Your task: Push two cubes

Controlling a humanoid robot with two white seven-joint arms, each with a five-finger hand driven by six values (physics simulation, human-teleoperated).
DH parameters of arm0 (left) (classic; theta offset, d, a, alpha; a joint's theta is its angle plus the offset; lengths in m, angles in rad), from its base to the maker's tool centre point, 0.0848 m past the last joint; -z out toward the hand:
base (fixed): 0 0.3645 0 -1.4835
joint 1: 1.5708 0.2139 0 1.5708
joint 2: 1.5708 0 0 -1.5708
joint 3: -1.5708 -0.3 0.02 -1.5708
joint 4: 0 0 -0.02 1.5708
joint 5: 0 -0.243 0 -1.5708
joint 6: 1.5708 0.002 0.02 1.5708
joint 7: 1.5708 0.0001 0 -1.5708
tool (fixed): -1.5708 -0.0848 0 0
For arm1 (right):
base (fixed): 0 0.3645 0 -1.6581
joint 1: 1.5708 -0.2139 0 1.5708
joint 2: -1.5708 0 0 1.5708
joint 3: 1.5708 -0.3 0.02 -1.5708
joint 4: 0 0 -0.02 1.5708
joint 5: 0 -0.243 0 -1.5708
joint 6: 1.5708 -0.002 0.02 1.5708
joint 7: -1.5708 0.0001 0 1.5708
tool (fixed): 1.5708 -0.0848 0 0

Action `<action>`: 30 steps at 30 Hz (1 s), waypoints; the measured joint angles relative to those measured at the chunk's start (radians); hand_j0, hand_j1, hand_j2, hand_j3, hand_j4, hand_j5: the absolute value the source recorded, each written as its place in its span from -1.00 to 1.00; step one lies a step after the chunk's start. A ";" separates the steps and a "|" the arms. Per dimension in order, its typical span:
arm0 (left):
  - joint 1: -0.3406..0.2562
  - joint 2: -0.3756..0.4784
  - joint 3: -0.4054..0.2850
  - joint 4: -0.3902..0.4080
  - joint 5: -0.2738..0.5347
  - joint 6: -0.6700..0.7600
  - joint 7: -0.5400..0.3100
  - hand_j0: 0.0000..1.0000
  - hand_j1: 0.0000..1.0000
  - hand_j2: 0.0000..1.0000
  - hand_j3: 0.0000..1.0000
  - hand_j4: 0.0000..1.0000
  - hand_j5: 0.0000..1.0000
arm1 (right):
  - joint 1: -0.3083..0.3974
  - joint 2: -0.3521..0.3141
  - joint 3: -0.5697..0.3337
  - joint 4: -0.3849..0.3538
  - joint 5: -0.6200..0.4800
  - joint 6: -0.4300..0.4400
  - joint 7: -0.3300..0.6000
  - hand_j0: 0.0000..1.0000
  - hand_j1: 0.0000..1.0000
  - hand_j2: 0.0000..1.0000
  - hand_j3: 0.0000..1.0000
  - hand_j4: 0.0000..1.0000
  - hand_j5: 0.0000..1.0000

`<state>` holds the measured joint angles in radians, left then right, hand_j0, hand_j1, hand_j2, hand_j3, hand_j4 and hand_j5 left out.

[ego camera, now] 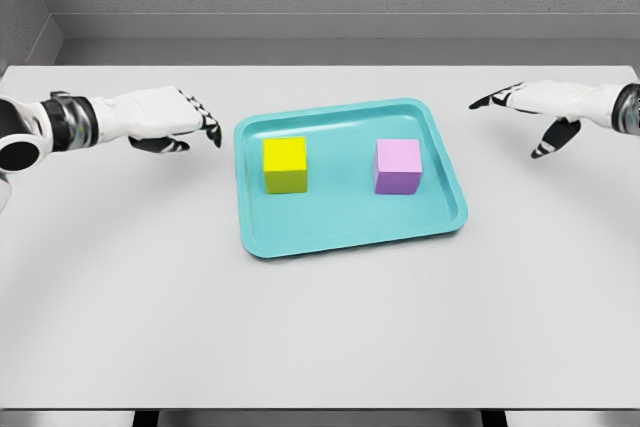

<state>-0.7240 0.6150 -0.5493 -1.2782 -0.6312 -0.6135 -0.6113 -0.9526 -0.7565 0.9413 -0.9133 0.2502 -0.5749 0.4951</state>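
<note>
A yellow cube (285,164) sits in the left half of a teal tray (345,235), and a pink cube (398,166) sits in the right half, a short gap between them. My left hand (196,119) hovers just outside the tray's left rim, fingers spread and pointing toward the yellow cube, holding nothing. My right hand (515,112) hangs beyond the tray's right rim, fingers extended and relaxed, thumb down, also holding nothing. Neither hand touches a cube or the tray.
The tray rests at the middle of a white table (320,327). A grey wall runs behind the table's far edge, and the near edge shows at the bottom of the view.
</note>
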 measured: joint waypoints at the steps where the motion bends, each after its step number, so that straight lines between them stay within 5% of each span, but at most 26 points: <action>1: 0.002 -0.003 0.004 0.000 0.000 0.000 0.000 0.13 0.13 0.13 0.13 0.13 0.13 | -0.006 0.002 0.006 -0.001 0.008 -0.001 0.002 -0.20 -0.20 -0.20 -0.20 -0.20 -0.20; 5: 0.006 -0.034 0.012 -0.003 -0.002 0.000 0.000 0.15 0.15 0.15 0.15 0.15 0.15 | -0.015 0.005 0.041 -0.026 0.024 -0.014 0.025 -0.73 -0.73 -0.73 -0.73 -0.73 -0.73; 12: 0.012 -0.077 0.007 -0.005 -0.003 0.000 0.000 0.16 0.16 0.16 0.16 0.16 0.16 | -0.029 0.015 0.056 -0.073 0.031 -0.036 0.105 -0.75 -0.75 -0.75 -0.75 -0.75 -0.75; 30: 0.023 -0.112 0.013 0.034 -0.015 0.000 0.000 0.16 0.16 0.16 0.16 0.16 0.16 | -0.087 0.062 0.173 -0.175 0.066 -0.038 0.116 -0.75 -0.75 -0.75 -0.75 -0.75 -0.75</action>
<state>-0.7010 0.5033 -0.5365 -1.2437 -0.6460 -0.6136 -0.6113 -1.0400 -0.6942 1.1141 -1.0881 0.3164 -0.6129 0.6109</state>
